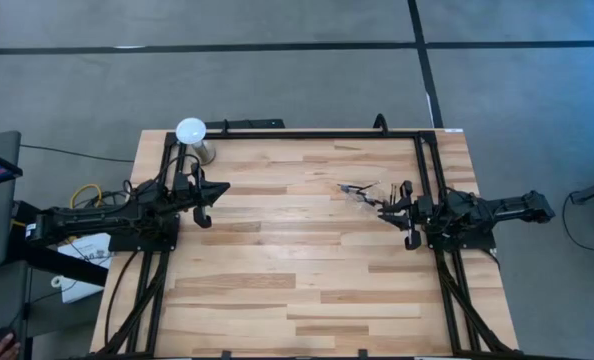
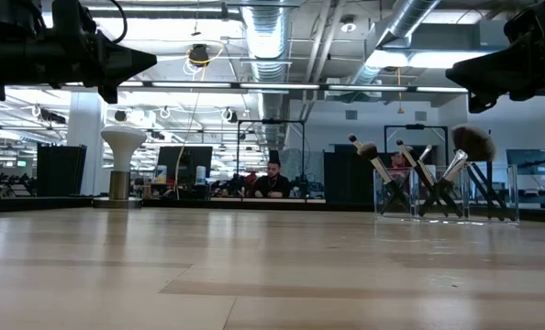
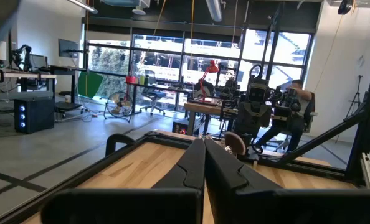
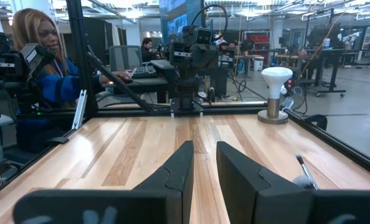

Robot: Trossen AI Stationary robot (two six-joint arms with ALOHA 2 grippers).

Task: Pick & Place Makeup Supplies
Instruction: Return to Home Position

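The brushes (image 2: 474,142) stand in the clear holder (image 2: 511,197) near the right arm, none loose on the desk (image 2: 254,266); the job looks done. The left pincer (image 3: 203,146) is closed; the right pincer (image 4: 205,149) is slightly parted; both are empty.

White globe (image 1: 190,131) on metal base, at a corner of wooden table (image 1: 297,280)

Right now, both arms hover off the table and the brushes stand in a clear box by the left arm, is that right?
Almost. The box with the brushes standing in it sits by the right arm, not the left arm; the high view shows this. The rest holds: both arms hover off the table.
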